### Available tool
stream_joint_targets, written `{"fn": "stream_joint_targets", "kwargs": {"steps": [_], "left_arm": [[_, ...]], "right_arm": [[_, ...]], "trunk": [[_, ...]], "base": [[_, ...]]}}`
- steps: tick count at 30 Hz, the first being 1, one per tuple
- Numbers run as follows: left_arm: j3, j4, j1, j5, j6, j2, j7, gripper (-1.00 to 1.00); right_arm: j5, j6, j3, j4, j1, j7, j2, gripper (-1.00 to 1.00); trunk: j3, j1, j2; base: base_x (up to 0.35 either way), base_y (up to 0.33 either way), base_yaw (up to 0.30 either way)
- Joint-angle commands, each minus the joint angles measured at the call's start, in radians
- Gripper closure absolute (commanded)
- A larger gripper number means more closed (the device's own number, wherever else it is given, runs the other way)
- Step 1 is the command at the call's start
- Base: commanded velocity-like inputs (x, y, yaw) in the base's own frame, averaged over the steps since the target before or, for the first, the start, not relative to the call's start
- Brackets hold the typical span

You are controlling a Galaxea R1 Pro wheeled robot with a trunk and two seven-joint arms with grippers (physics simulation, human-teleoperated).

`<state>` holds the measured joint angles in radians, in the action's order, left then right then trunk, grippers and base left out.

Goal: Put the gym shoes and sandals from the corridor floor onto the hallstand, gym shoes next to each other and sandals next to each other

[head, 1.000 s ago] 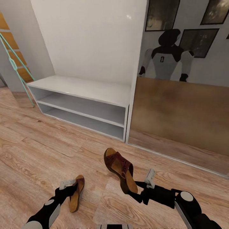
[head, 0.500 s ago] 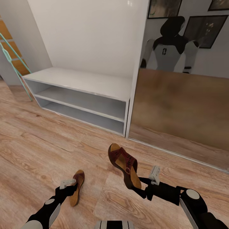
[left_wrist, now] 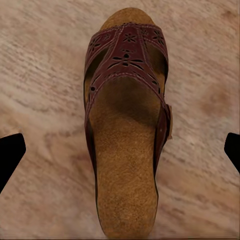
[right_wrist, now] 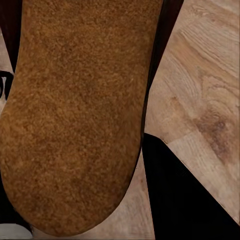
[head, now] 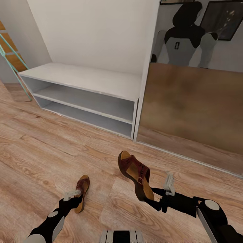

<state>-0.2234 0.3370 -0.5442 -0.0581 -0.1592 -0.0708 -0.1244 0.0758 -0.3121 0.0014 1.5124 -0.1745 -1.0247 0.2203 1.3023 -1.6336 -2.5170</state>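
One sandal carried in the right gripper, the other on the wood-plank floor, before a low white two-shelf bench

Head view: the left gripper [head: 75, 197] is open above one dark reddish-brown sandal [head: 81, 192], toe pointing away from the robot; the right gripper [head: 158, 198] clamps the heel of the other sandal [head: 135, 174], which tilts up and toward the bench [head: 84, 96]. The first lies on the corridor floor [head: 40, 152]; the second hangs above it. A mirror panel [head: 192, 101] stands to the bench's right, reflecting the robot. Left wrist view: the perforated upper and tan insole of the sandal [left_wrist: 127, 125] lie between two dark fingertips [left_wrist: 10, 155]. Right wrist view: the tan insole [right_wrist: 75, 110] sits close to the lens, a dark finger [right_wrist: 175, 195] beside it, floor planks beyond
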Motion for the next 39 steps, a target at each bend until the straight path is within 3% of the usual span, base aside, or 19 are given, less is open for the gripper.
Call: {"fn": "stream_joint_targets", "kwargs": {"steps": [1,5,20,24,27,39], "left_arm": [[-0.008,-0.001,-0.001,-0.006,-0.004,0.002,-0.007,-1.0],[-0.004,0.0,0.0,-0.005,-0.005,0.006,-0.006,-1.0],[-0.01,0.006,-0.006,-0.005,-0.006,-0.001,-0.006,-1.0],[-0.013,0.006,-0.008,-0.005,-0.006,0.0,-0.006,-1.0],[-0.014,0.049,-0.008,-0.005,-0.006,0.004,-0.006,-1.0],[-0.01,0.082,-0.009,-0.002,-0.006,0.008,-0.006,-1.0]], "right_arm": [[0.01,-0.018,-0.006,0.0,0.0,-0.012,0.0,1.0],[0.01,-0.065,-0.016,0.0,0.0,-0.028,-0.001,1.0],[0.009,-0.079,-0.026,0.0,0.0,-0.031,0.001,1.0],[0.009,-0.079,-0.032,0.0,0.0,-0.031,0.001,1.0],[0.009,-0.078,-0.057,0.0,0.0,-0.031,-0.001,1.0],[0.009,-0.079,-0.067,0.0,0.0,-0.031,0.001,1.0]], "trunk": [[0.005,0.0,-0.001],[0.023,-0.002,-0.001],[0.104,-0.009,-0.005],[0.111,-0.009,-0.005],[0.114,-0.009,-0.005],[0.116,-0.009,-0.005]], "base": [[0.0,0.0,0.0],[0.0,0.0,0.0],[0.0,0.0,0.0],[0.0,0.0,0.0],[0.0,0.0,0.0],[0.0,0.0,0.0]]}}
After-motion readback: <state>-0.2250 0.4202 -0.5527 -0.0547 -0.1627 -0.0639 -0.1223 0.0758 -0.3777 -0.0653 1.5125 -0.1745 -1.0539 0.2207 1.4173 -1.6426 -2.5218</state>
